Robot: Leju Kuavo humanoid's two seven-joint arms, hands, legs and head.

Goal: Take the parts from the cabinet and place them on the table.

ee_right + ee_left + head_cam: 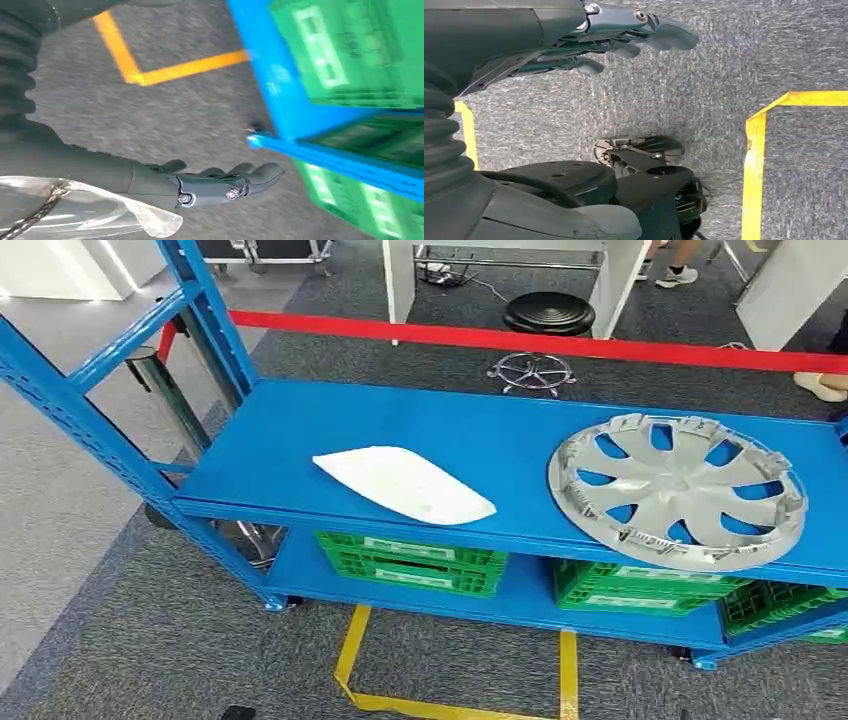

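A silver wheel cover [678, 490] lies flat on the right of the blue shelf [300, 430] of the cabinet. A white curved panel [405, 483] lies on the same shelf, left of centre. My left hand [624, 37] hangs over grey carpet with its fingers stretched out and nothing in them. My right hand [222, 182] also hangs with fingers extended and holds nothing, close to the cabinet's blue lower frame [280, 100].
Green crates [410, 560] sit on the cabinet's lower shelf. Yellow tape lines [350, 660] mark the carpet in front. A red barrier tape [540, 342] runs behind the cabinet, with a black stool [548, 313] and a person's feet [680, 275] beyond.
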